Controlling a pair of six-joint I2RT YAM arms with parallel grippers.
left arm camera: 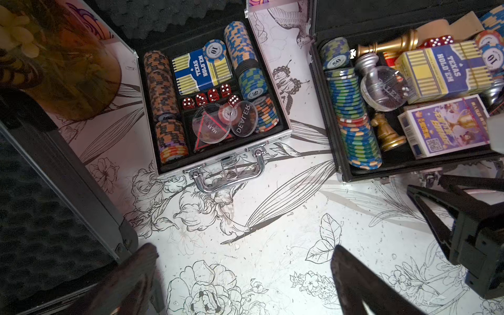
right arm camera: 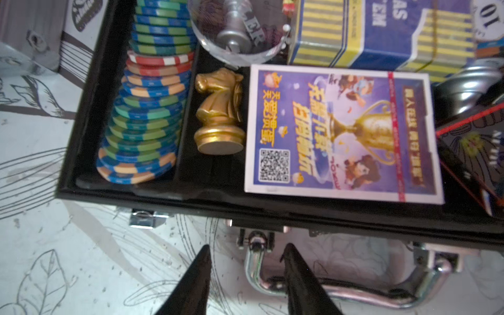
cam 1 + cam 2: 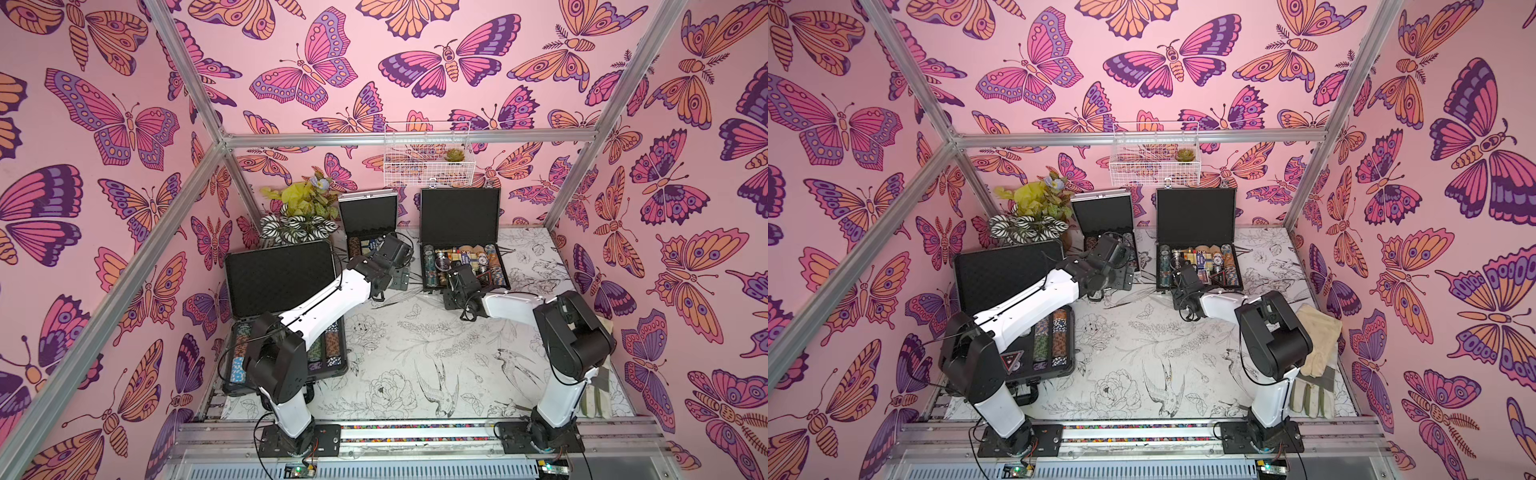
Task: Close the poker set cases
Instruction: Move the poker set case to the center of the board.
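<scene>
While the silver case [image 1: 177,169] lies open, its puck [image 1: 242,118] reads DEALER.

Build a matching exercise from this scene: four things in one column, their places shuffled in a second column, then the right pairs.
Things
1. wire basket
2. big black case
3. gold chess knight
4. small silver case

Places
A. beside the potted plants, at the back
B. between a chip row and a card box in the middle-sized black case
C. hung on the back wall
D. partly under the left arm

Pairs: 1-C, 2-D, 3-B, 4-A
</scene>
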